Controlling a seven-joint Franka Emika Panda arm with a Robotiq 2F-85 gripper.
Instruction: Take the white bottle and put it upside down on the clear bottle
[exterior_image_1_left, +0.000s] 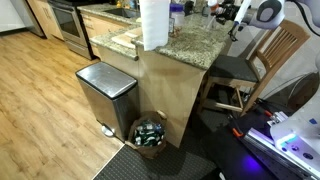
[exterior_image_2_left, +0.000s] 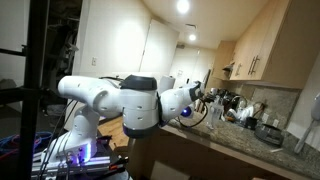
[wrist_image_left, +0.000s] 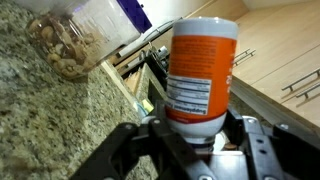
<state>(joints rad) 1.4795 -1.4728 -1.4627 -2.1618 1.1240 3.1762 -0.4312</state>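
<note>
In the wrist view my gripper (wrist_image_left: 195, 125) is shut on a white bottle with an orange label (wrist_image_left: 200, 70). The fingers clamp its lower part and its narrower end points toward the palm. A clear jar (wrist_image_left: 70, 40) holding brown nuts stands on the speckled granite counter (wrist_image_left: 50, 120), up and to the left of the held bottle and apart from it. In both exterior views the gripper (exterior_image_1_left: 225, 12) (exterior_image_2_left: 205, 100) hovers over the counter; the bottle shows as a small blob in the first.
A paper towel roll (exterior_image_1_left: 153, 22) stands on the counter's near end. A steel trash bin (exterior_image_1_left: 105, 95) and a paper bag of cans (exterior_image_1_left: 150, 133) sit on the floor below. A wooden chair (exterior_image_1_left: 265, 60) stands beside the counter. Kitchen clutter (exterior_image_2_left: 240, 108) lines the counter.
</note>
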